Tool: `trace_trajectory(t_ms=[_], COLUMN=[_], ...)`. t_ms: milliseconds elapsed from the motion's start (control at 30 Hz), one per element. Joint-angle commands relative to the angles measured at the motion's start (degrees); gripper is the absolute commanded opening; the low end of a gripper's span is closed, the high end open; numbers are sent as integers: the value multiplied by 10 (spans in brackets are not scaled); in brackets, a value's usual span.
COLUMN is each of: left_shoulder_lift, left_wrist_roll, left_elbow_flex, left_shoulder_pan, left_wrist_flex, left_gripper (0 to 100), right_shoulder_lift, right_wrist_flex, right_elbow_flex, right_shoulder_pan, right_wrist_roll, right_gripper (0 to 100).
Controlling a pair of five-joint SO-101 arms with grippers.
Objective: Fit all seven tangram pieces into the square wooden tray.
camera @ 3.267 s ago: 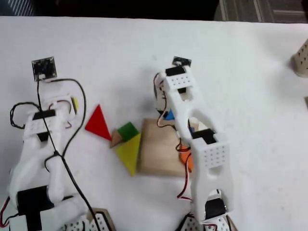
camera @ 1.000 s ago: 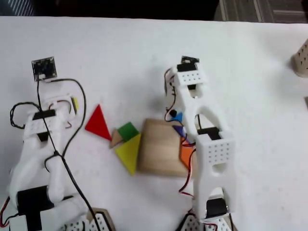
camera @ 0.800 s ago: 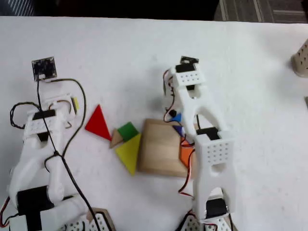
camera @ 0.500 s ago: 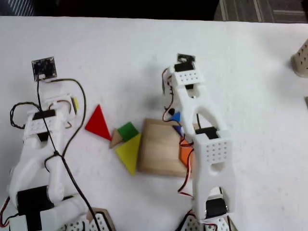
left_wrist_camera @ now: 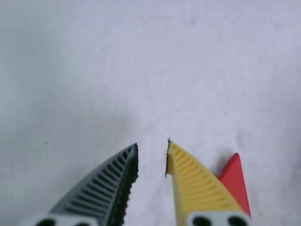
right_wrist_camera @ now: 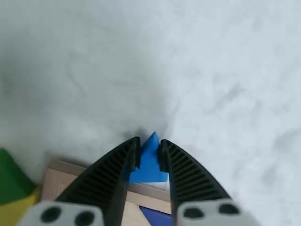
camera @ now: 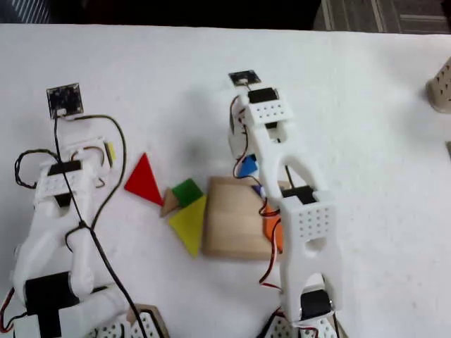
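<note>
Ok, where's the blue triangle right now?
The blue triangle is pinched in the right tool, at the far edge of the wooden tray, right of the green piece in the high view.

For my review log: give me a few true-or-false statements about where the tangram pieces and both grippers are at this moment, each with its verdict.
1. The right gripper is shut on a blue piece. True.
2. The red triangle lies inside the wooden tray. False: it lies on the table, apart from the tray, with the green piece between them.
3. The left gripper holds the yellow triangle. False: it is open and empty; the yellow triangle lies on the table against the tray's outer edge.
4. The green piece touches the yellow triangle. True.
</note>
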Motion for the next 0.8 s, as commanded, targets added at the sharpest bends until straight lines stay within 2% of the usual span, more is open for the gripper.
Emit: trace_trajectory(t_ms=[0, 100, 167, 300, 433, 633, 767], left_shoulder_lift=[0, 0, 0, 0, 0, 0, 0], left_wrist_roll=[-4, -4, -4, -4, -4, -4, -4], left_elbow_flex=[-4, -4, -4, -4, -4, -4, -5], left_shoulder_pan=[-4, -4, -4, -4, -4, -4, -4], left_wrist_flex=[4, 4, 4, 4, 4, 4, 4], left_gripper=[139, 139, 139, 139, 139, 139, 139], right_shoulder_lift=[-51, -57, -58, -58, -52, -63, -58], right_wrist_flex=[0, 13, 21, 68, 74, 44, 36], right_elbow_flex=[-18, -11, -9, -8, 6, 56, 61], right_shoulder_pan=[-1, -1, -1, -7, -7, -7, -19], right_wrist_roll=[9, -11, -27, -103, -181, -243, -246], right_gripper=[69, 200, 231, 171, 163, 163, 159])
